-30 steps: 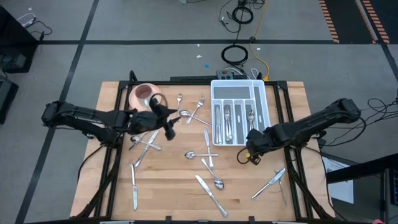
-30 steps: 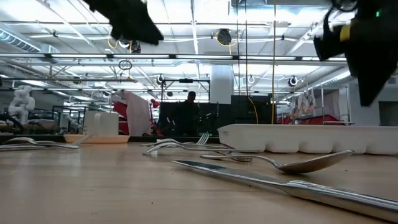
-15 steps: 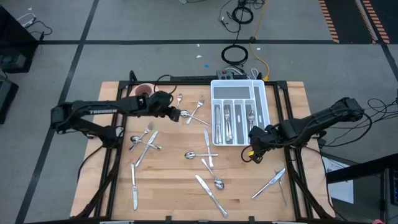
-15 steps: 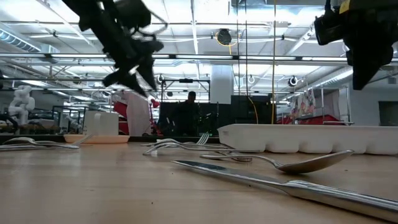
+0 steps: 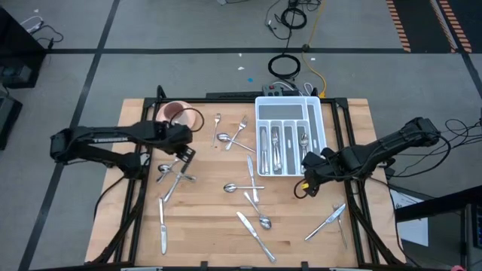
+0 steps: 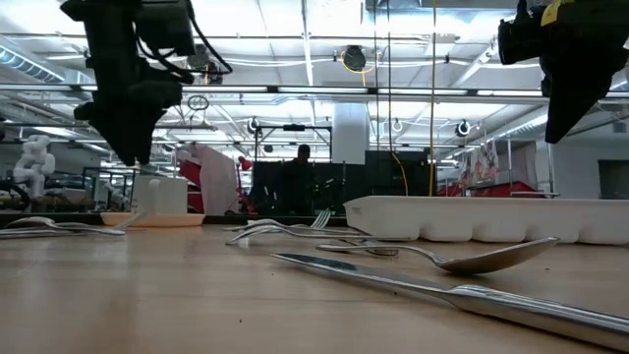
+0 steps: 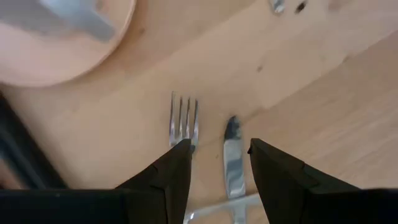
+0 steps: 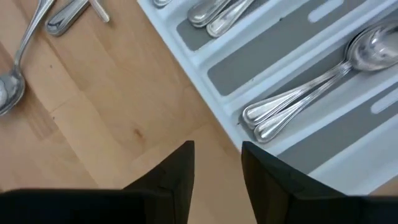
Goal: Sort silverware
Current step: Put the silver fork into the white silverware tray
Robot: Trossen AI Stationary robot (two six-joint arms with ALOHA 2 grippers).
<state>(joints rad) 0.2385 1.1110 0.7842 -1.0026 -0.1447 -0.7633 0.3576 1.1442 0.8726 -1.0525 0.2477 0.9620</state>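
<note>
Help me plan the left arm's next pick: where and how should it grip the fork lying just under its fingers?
Judging by the left wrist view, the fork lies flat, tines away from the open left gripper, a knife close alongside. Probably best to come straight down and pinch the narrow handle across its width, behind the tines, keeping one finger between fork and knife.

A wooden table [image 5: 211,226] carries a white compartmented tray [image 5: 290,109] at the far right and a pink bowl [image 5: 175,113] at the far left. Loose silverware [image 5: 252,197] lies scattered over the middle, left and near-right parts.
</note>
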